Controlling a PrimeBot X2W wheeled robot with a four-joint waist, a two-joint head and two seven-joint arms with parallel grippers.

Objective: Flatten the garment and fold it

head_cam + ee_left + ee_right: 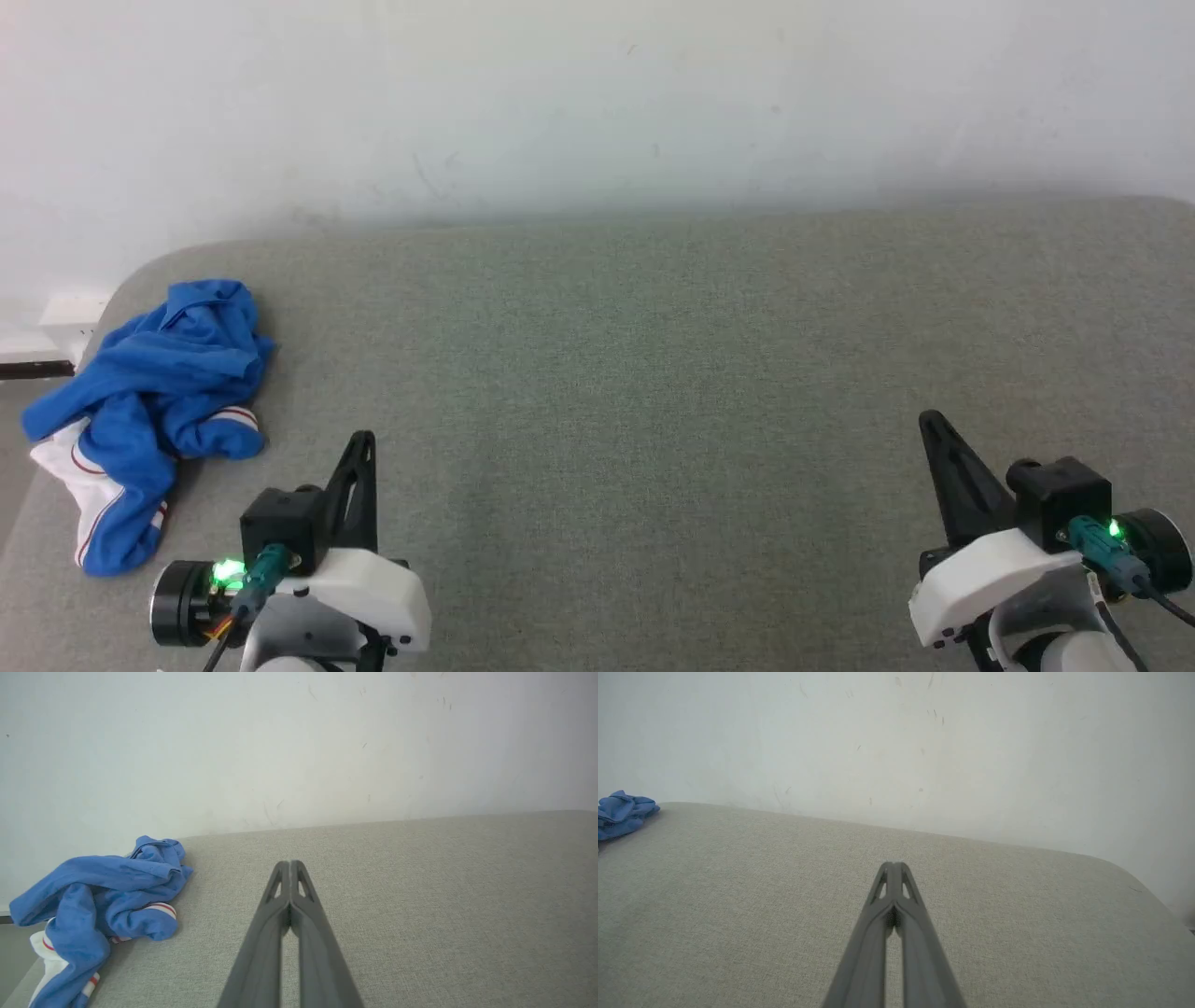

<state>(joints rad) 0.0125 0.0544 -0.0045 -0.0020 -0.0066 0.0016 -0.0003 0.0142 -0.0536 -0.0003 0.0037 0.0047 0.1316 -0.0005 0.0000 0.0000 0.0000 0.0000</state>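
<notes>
Flattening is not yet begun: the garment [154, 401] lies crumpled, untouched, at the left edge of the grey tabletop [653, 373]. The left gripper [364, 443] and right gripper [932, 425] are clenched on nothing. Next, a leftward reach with jaws released is probably called for.

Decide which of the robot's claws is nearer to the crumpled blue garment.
The left claw. It sits just right of the garment, apart from it; the right claw is far across the grey surface.
</notes>
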